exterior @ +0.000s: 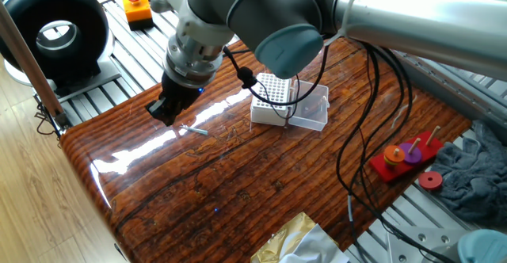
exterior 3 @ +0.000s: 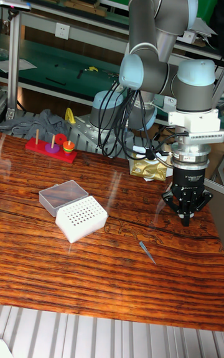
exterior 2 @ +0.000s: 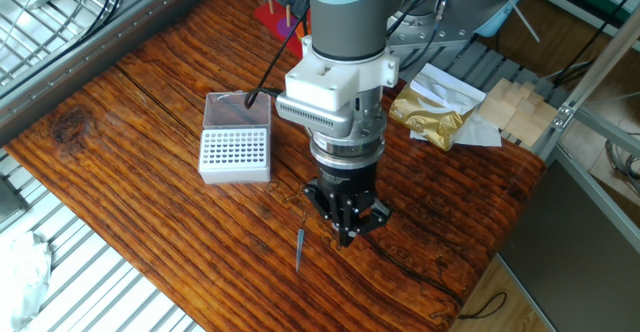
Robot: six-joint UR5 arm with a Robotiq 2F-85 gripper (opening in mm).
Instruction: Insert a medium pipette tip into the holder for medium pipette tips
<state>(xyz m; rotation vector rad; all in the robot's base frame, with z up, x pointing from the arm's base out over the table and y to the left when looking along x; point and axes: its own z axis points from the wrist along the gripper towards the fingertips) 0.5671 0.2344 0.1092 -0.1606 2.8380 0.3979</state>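
The medium pipette tip [exterior 2: 299, 250] lies flat on the wooden table, also seen in one fixed view [exterior: 196, 130] and in the tall view [exterior 3: 147, 252]. My gripper [exterior 2: 348, 234] points down at a slant well above the table, a short way to the right of the tip, touching nothing. Its fingers are shut together with nothing between them [exterior 3: 185, 218] [exterior: 166, 111]. The holder [exterior 2: 235, 152] is a white block with a grid of holes, standing apart from the tip. Its clear lid [exterior 2: 237, 107] lies open behind it. The holder [exterior 3: 81, 218] shows at the left in the tall view.
A red peg toy [exterior 3: 51, 148] and grey cloth [exterior 3: 37, 123] sit at the far table edge. A gold foil bag [exterior 2: 435, 117] and wooden blocks [exterior 2: 515, 107] lie behind the arm. Black cables [exterior: 360, 128] hang from the arm over the table.
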